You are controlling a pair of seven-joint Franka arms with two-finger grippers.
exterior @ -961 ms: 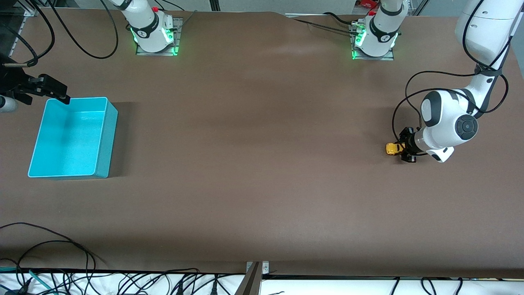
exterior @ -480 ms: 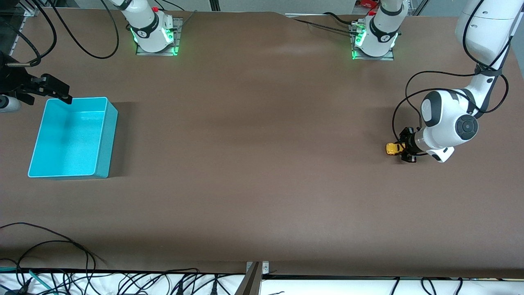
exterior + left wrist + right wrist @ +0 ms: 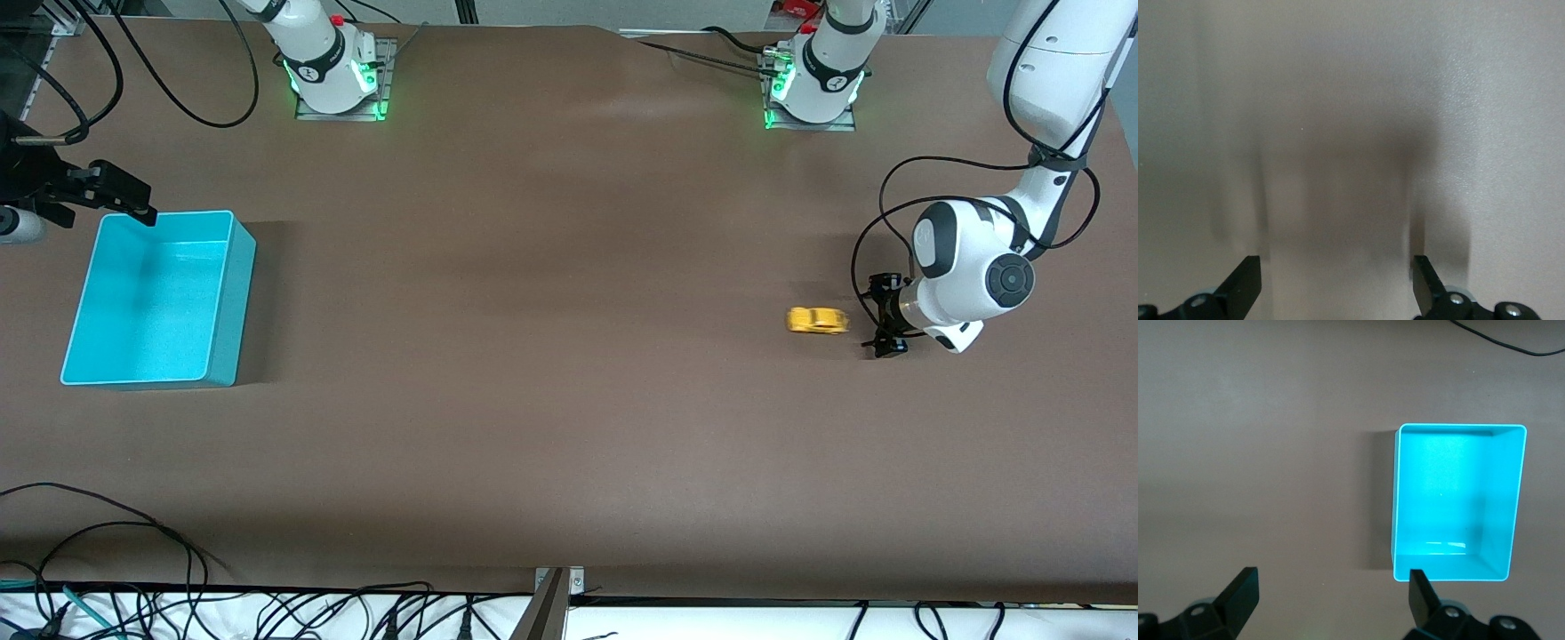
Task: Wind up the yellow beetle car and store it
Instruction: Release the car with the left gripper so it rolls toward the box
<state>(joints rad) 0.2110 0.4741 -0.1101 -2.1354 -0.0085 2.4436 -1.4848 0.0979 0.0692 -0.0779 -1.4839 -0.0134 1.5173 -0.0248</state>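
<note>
The brown table covering (image 3: pixel 551 373) looks matt and finely grained — a soft sheen shows near the edge where the arm bases stand and under the left gripper. The open turquoise plastic bin (image 3: pixel 233 302) near the right arm's end has smooth, slightly glossy walls, with pale reflections on its inner floor in the right wrist view. The small yellow beetle car (image 3: pixel 816 320) looks like shiny moulded plastic. The arms' white shells are smooth and glossy; the black fingers (image 3: pixel 1245 287) of the left gripper (image 3: pixel 1337 283) look matt — hard plastic or rubber, unclear which.
</note>
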